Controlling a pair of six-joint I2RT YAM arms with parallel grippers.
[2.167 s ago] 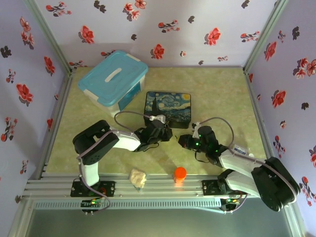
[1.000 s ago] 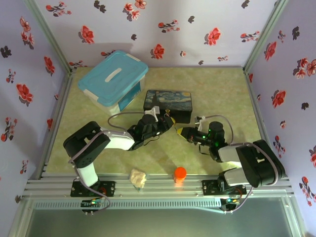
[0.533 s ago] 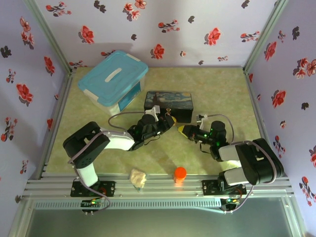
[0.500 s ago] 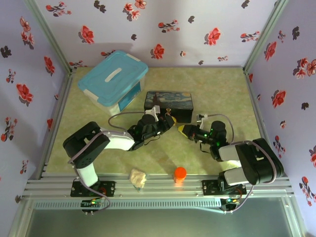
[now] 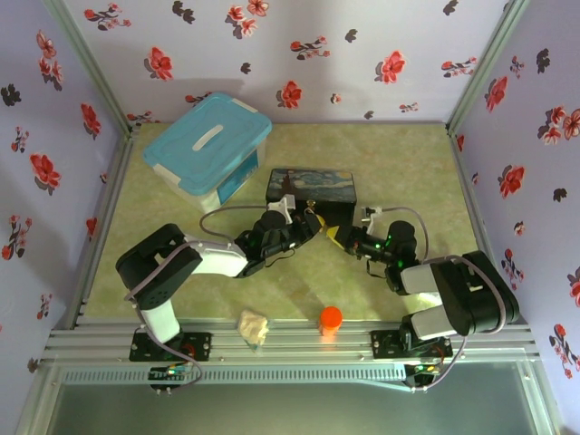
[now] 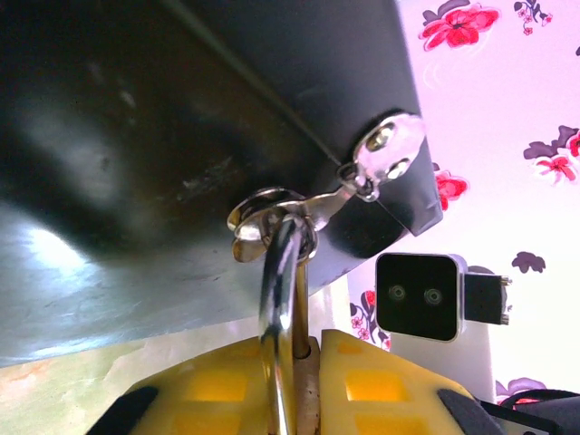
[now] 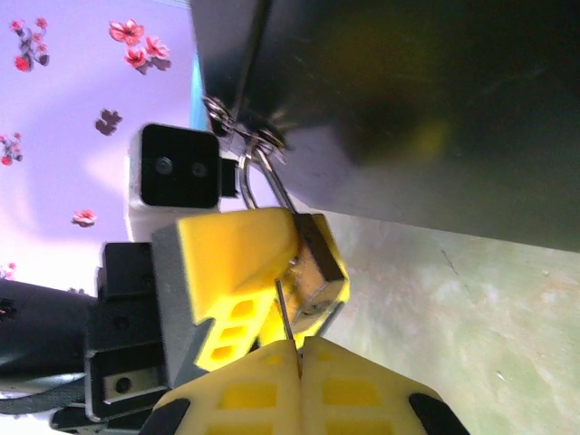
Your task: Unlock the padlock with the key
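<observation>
At the front of the painted box (image 5: 313, 192): padlock (image 7: 319, 258), shackle through the hasp (image 6: 381, 159), body pinched in left gripper (image 6: 306, 376) jaws. Pinched in right gripper (image 7: 301, 358) jaws: key (image 7: 286, 313), tip just beside the padlock. Likely risk: a tilted approach makes the slim blade miss the keyhole, bend or slip.

Shows left gripper (image 5: 308, 229) and right gripper (image 5: 333, 236) nearly tip to tip at painted box's (image 5: 313, 188) near side; finds blue-lidded bin (image 5: 208, 145) behind-left, orange cap (image 5: 331, 316) and cream wad (image 5: 254, 327) by front rail.
</observation>
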